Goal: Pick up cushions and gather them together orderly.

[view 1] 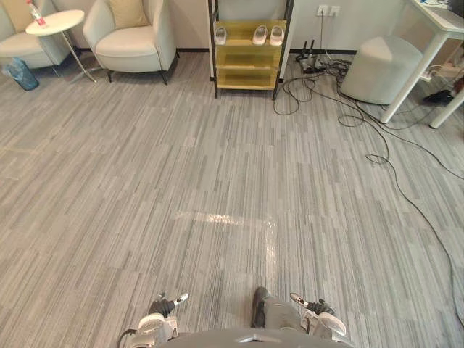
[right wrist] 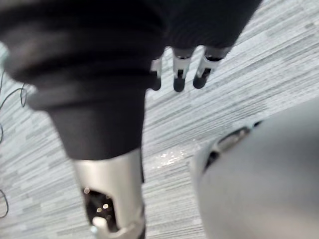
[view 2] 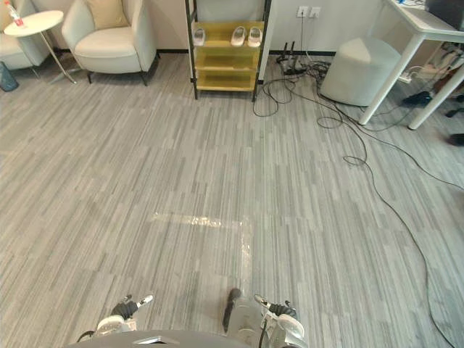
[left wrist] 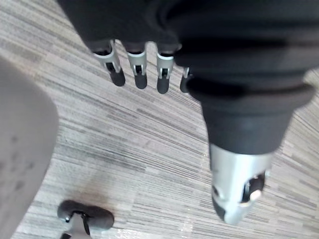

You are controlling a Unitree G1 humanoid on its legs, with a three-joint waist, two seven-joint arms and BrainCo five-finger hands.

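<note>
Evidently the approach step: left hand [left wrist: 135, 69] and right hand [right wrist: 179, 74] hang empty, fingers straight. Next move likely calls for walking to the cushion [view 1: 127, 11] on the armchair [view 1: 134, 43].

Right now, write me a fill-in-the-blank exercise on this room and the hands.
A tan cushion sits on the white ____.
White shoes stand on the yellow rack's ____ shelf.
The left hand and right hand, both open, hold ____.
Missing: armchair; top; nothing.
</note>
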